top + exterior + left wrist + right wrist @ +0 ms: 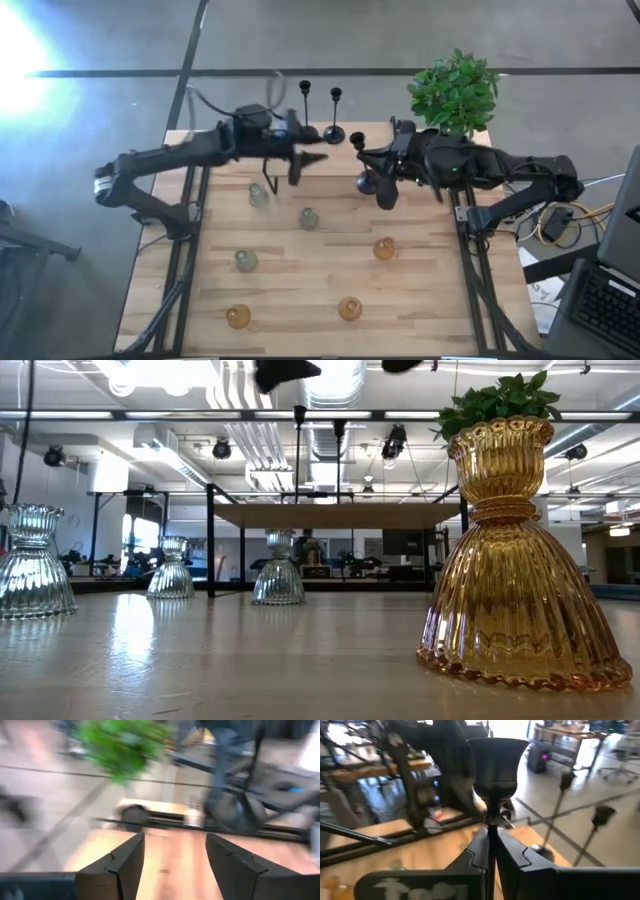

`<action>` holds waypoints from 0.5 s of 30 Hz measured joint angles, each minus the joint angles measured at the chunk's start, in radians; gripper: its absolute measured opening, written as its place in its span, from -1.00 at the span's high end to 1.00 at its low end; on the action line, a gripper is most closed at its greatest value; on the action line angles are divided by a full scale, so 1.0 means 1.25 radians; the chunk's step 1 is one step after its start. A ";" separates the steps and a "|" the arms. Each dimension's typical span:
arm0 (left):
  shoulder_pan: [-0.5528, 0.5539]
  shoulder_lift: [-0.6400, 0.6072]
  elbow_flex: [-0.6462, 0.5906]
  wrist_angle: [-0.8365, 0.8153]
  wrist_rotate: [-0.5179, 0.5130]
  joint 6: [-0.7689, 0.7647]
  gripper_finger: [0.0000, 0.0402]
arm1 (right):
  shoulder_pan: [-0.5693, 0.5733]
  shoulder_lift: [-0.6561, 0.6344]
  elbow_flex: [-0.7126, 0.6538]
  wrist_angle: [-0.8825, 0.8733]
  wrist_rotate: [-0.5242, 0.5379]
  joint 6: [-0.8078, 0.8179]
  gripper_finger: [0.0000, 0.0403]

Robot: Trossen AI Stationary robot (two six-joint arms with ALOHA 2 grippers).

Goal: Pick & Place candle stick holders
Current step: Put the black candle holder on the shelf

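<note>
The right gripper [491,851] is clamped shut on the thin stem of a black candlestick [496,765], its two fingers meeting around the stem just below the cup. In the high view this right gripper [372,163] sits over the far middle of the wooden surface [300,290], with the held candlestick [366,180] tipped so its domed base points toward the near side and its cup toward the far edge. The left gripper [172,865] stands half open and holds nothing; it hovers near the far edge of the surface, just beside two other black candlesticks [334,118] that stand upright there. Small glass holders [309,217], pale green and amber, stand upright and scattered across the surface. No writing can be read.
</note>
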 joint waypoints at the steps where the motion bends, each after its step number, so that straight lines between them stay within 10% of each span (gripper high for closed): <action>1: 0.004 -0.023 -0.004 -0.002 -0.037 0.012 -0.09 | -0.005 -0.007 -0.033 0.030 0.009 -0.001 0.95; 10: 0.011 -0.226 -0.130 0.069 -0.266 0.089 -0.06 | -0.137 -0.104 -0.406 0.555 0.067 -0.088 0.96; 15: 0.012 -0.293 -0.203 0.123 -0.332 0.092 -0.06 | -0.236 -0.102 -0.482 0.624 0.042 -0.122 0.96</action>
